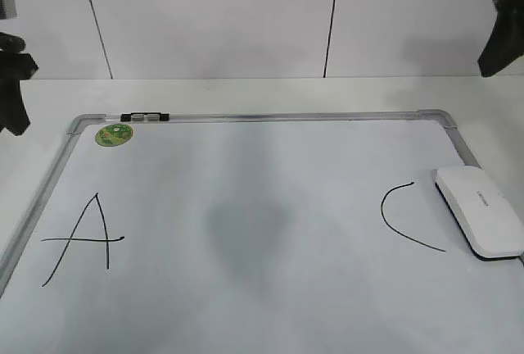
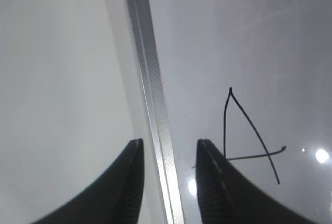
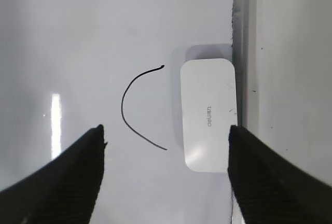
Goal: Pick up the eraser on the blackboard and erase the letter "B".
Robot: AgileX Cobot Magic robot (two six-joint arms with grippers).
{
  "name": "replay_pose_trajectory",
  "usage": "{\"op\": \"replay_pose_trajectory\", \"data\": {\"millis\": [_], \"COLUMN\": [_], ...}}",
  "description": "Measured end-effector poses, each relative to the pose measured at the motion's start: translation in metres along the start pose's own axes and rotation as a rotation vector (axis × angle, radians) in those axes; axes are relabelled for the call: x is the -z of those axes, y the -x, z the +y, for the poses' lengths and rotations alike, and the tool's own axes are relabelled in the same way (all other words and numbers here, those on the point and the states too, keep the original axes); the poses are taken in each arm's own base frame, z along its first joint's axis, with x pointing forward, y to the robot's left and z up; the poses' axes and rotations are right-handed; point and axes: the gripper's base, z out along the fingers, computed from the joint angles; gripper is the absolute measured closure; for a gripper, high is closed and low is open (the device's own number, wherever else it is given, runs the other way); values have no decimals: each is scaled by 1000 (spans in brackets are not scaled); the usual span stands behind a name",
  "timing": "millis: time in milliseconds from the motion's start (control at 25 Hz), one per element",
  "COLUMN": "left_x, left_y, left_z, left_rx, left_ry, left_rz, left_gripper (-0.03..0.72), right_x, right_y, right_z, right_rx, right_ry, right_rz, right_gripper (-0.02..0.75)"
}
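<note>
The blackboard [image 1: 246, 288] is a white board with a grey frame lying flat on the table. It bears a slanted "A" [image 1: 82, 239] at the left and an open "C" [image 1: 405, 215] at the right. No letter "B" shows between them; the middle of the board is bare with a faint grey smudge. The white eraser [image 1: 481, 210] lies on the board at its right edge, beside the "C"; it also shows in the right wrist view [image 3: 207, 115]. My right gripper [image 3: 166, 130] is open, high above the eraser and "C". My left gripper [image 2: 168, 143] is open above the board's left frame [image 2: 150, 89].
A round green magnet [image 1: 114, 134] and a black-and-silver clip lie at the board's far left corner. White table surface [image 1: 246, 96] surrounds the board, with a white wall behind. Both arms hang at the upper corners of the exterior view.
</note>
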Motion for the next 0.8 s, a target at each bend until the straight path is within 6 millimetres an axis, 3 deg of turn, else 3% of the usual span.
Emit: {"op": "replay_pose_trajectory", "data": {"millis": [320, 560, 800], "left_x": [65, 90, 115], "left_y": [-52, -109, -169], "left_z": [-13, -21, -29], "left_rx": [-28, -38, -58], "left_ry": [20, 26, 34], "left_rz": [-130, -184, -287], "left_gripper": [435, 442, 446], "right_x": [57, 96, 118], "right_y": [-55, -109, -165], "right_z": [4, 4, 0], "right_rx": [11, 67, 110], "right_ry": [26, 30, 8], "right_rz": [-109, -228, -340], "right_gripper": [148, 148, 149]}}
